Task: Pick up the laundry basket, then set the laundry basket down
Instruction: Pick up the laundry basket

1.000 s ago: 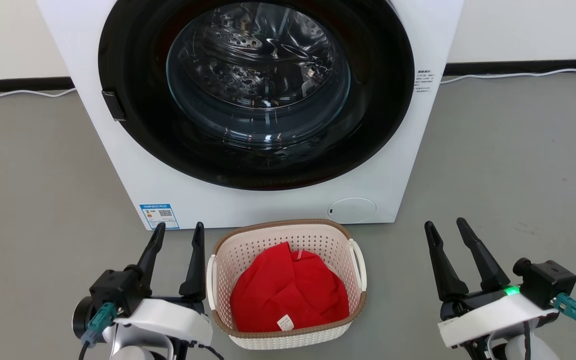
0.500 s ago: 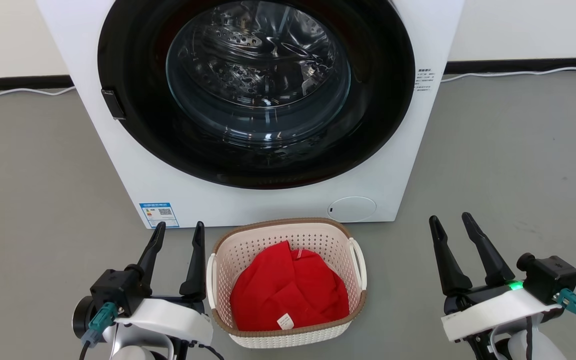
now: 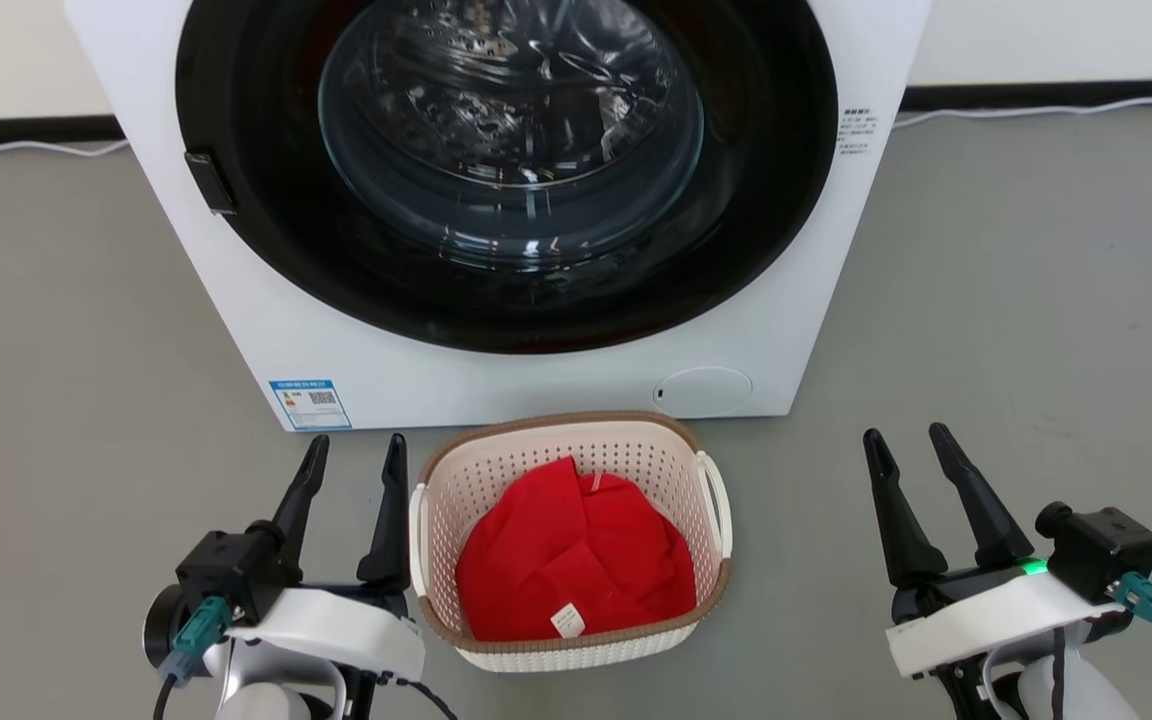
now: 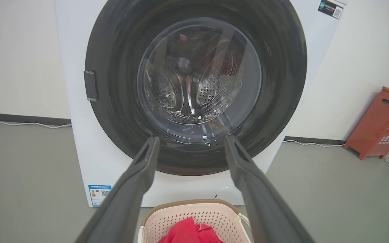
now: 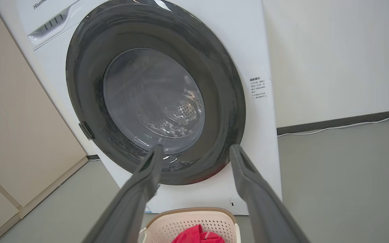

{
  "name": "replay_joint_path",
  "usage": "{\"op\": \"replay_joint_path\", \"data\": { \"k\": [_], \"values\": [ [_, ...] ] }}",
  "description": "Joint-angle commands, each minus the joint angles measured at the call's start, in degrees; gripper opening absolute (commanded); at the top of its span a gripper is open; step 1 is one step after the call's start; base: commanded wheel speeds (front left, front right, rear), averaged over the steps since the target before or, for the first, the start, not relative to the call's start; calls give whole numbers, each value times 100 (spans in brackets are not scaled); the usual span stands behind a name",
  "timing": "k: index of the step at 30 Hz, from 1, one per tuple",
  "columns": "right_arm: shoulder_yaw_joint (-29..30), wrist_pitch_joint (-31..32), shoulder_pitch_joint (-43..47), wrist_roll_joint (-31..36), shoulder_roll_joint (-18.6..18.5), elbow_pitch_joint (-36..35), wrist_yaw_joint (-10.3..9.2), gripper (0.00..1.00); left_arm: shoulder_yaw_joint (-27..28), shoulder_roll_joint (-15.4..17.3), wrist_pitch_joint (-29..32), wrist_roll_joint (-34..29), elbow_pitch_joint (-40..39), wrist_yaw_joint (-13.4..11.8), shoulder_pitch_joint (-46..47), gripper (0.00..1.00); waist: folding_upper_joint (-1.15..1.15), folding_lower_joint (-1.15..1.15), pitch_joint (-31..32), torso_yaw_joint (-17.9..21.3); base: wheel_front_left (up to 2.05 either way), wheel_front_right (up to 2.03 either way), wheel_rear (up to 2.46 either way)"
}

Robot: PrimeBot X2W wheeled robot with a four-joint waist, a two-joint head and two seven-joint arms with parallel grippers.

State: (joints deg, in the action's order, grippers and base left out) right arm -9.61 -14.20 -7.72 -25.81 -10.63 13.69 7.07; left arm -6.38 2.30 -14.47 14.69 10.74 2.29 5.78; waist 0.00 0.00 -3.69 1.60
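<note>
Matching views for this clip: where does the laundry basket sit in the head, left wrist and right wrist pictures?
Head view: laundry basket lower centre, on the floor.
Left wrist view: laundry basket bottom centre, cut by the edge.
Right wrist view: laundry basket bottom centre, cut by the edge.
Shared landmark: the washing machine's round door behind it.

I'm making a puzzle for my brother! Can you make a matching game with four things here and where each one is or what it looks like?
Things:
1. laundry basket
2. red garment
3. washing machine
4. left gripper

Clues:
A. open, right beside the basket's handle
B. white, with a big round dark door
C. standing just in front of the washing machine
D. lying inside the basket

Pairs: 1-C, 2-D, 3-B, 4-A
</note>
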Motion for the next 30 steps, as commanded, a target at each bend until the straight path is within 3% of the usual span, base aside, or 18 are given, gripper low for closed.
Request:
{"op": "replay_joint_path", "data": {
  "k": [1,16,30],
  "values": [
    [-92,-80,-237,39,-38,-117,42,100,182,58,-52,62,-133,-57,299,100,0,0,-53,12,0,0,0],
    [-115,-80,-430,6,-41,38,42,100,221,58,-52,79,65,-63,488,100,0,0,-530,75,0,0,0],
    [-108,-80,-911,-20,-46,256,42,100,338,58,-52,15,333,5,936,100,0,0,-1439,62,0,0,0]
  ]
}}
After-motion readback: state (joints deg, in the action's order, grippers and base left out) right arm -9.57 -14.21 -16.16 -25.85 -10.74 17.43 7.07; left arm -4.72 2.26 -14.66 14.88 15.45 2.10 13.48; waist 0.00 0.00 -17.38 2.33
